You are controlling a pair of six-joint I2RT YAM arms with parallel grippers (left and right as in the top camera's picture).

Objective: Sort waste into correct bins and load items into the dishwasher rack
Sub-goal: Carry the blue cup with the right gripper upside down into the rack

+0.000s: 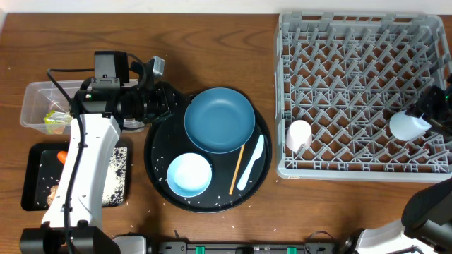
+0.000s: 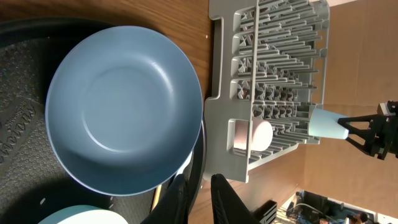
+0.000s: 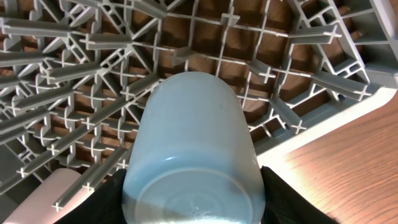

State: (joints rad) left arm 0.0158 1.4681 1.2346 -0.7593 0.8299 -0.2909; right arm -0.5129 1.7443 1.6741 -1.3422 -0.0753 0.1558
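Right gripper (image 3: pixel 193 200) jaws clamped on light blue cup (image 1: pixel 408 125), held over right side of dishwasher rack (image 1: pixel 353 42); pink cup (image 1: pixel 299 134) already in. Cup looks light, stiff, smooth plastic, likely slippery: grip across the body near the base. Left gripper (image 2: pixel 199 196) jaws narrow, empty, beside dark blue plate (image 2: pixel 124 106) rim.

Blues and greys on a brown wood-grain table (image 1: pixel 212 42)
The rack (image 1: pixel 360 28) is grey with a lattice base. The plate (image 1: pixel 219 120) is dark blue and the bowl (image 1: pixel 189 175) pale blue, both on a black round tray (image 1: pixel 157 152). One cup (image 1: pixel 408 125) is light blue, another (image 1: pixel 299 134) pale pink. White rice (image 1: pixel 116 176) speckles the flat black tray (image 1: pixel 35 173); the carrot (image 1: pixel 62 156) is orange and the wrapper (image 1: pixel 55 121) yellow-green.
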